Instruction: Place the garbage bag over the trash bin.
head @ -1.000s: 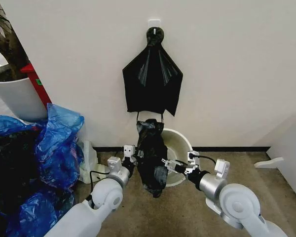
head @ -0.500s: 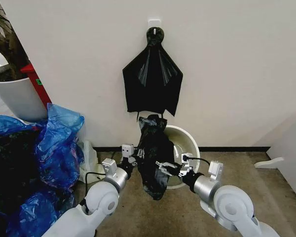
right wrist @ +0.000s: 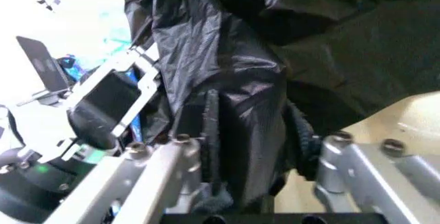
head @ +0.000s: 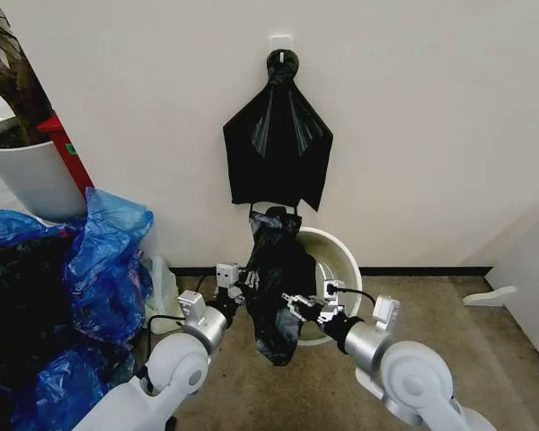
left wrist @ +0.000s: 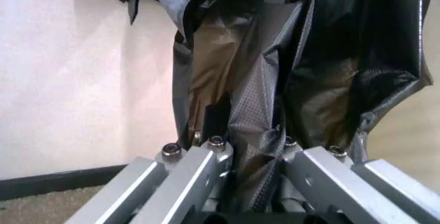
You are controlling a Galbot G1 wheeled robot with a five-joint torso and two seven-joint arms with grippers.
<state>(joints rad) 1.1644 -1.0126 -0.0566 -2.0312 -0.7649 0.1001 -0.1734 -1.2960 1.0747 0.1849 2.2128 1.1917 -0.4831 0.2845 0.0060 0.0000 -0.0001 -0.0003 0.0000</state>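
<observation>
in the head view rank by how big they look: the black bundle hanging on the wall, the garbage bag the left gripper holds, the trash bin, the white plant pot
1. Black bundle on the wall.
2. Garbage bag, a close second, held by the left gripper.
3. Plant pot and trash bin: unsure, both partly hidden.

Floor (head: 485, 359) — trash bin (head: 340, 260), blue bags (head: 99, 269).

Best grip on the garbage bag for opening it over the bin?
Probably the upper edge, pinched from opposite sides, as is starting now: left gripper clamps a fold of the garbage bag and right gripper is closing on another. It hangs limp and bunched before the bin, so pulling sideways apart should spread the mouth.
</observation>
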